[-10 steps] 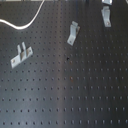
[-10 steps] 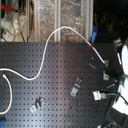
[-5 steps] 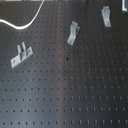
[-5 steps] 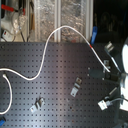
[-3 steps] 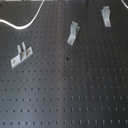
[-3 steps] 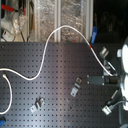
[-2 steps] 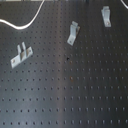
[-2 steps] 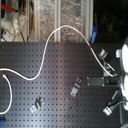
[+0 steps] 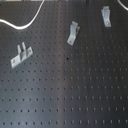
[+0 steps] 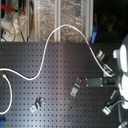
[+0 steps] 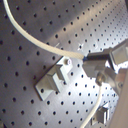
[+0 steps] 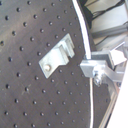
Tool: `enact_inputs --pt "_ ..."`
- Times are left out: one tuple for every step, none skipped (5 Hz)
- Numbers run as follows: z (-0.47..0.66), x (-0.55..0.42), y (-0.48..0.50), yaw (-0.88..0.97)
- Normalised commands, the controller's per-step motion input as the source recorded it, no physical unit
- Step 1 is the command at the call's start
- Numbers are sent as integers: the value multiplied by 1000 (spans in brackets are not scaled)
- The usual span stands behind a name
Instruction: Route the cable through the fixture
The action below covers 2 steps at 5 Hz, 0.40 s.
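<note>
Second exterior view: cable (image 10: 47, 50) snakes over the tabletop (image 10: 55, 100) to the gripper (image 10: 92, 81), fingers apparently clamped on it partway along, beside a bracket (image 10: 76, 87) it has not entered; routing looks barely begun.

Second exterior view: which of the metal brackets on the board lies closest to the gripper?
The bracket at the board's upper right, beside the cable, is closest to the gripper; the others sit further left.
</note>
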Motion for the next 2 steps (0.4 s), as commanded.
enact_inputs --pt "402 -320 -45 -69" --pt "309 -375 -69 0"
